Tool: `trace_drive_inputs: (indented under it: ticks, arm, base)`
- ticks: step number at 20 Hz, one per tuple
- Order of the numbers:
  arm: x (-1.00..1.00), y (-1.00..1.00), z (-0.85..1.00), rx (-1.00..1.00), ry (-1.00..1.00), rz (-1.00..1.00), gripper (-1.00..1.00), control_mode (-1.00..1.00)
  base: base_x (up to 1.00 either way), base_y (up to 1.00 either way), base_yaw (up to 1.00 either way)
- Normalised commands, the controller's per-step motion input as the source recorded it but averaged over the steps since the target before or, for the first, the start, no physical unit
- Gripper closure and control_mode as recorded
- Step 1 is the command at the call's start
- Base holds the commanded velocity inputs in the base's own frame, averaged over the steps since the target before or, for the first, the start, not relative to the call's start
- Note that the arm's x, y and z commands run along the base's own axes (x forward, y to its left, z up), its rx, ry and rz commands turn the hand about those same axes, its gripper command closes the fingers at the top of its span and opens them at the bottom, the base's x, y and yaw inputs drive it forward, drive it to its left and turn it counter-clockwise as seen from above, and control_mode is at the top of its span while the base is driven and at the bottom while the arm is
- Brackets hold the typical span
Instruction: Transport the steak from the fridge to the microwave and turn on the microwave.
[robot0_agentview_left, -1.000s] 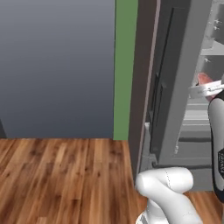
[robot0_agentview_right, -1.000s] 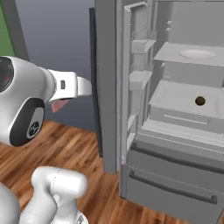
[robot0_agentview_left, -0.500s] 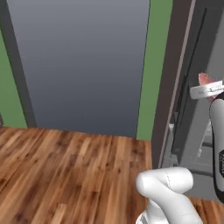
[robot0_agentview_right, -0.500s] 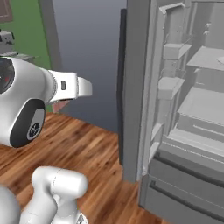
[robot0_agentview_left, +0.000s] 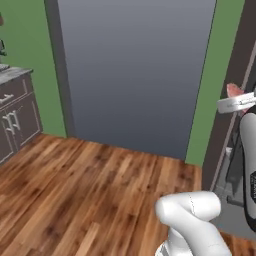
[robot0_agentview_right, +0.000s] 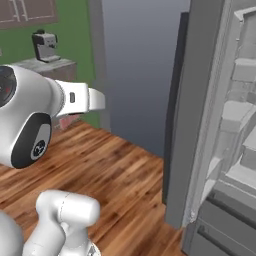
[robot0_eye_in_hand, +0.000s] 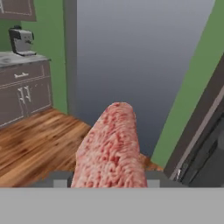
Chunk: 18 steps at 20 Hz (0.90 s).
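You are mid-carry: the fingers grip the steak (robot0_eye_in_hand: 111, 146) held out ahead of the hand, clear of the open fridge (robot0_agentview_right: 210, 130); next, judged, drive on to locate the microwave.

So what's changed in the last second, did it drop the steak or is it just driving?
The base has turned left, away from the open fridge: the shelves have slid to the right edge and a counter with a coffee machine has come into view. That is the cameras moving, not the things. The steak stays clamped in the gripper, arm pose unchanged.
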Motion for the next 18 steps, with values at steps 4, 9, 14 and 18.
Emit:
trace_drive_inputs:
  ticks: [4, 9, 14, 18]
  arm:
    - [0.0, 0.0, 0.0, 0.0, 0.0, 0.0, 1.0, 1.0]
    - [0.0, 0.0, 0.0, 0.0, 0.0, 0.0, 1.0, 1.0]
    - [0.0, 0.0, 0.0, 0.0, 0.0, 0.0, 1.0, 1.0]
    - [0.0, 0.0, 0.0, 0.0, 0.0, 0.0, 1.0, 1.0]
  base:
    - [0.04, 0.4, 0.34]
    - [0.31, 0.38, 0.28]
    - [0.44, 0.44, 0.26]
    - [0.6, 0.52, 0.2]
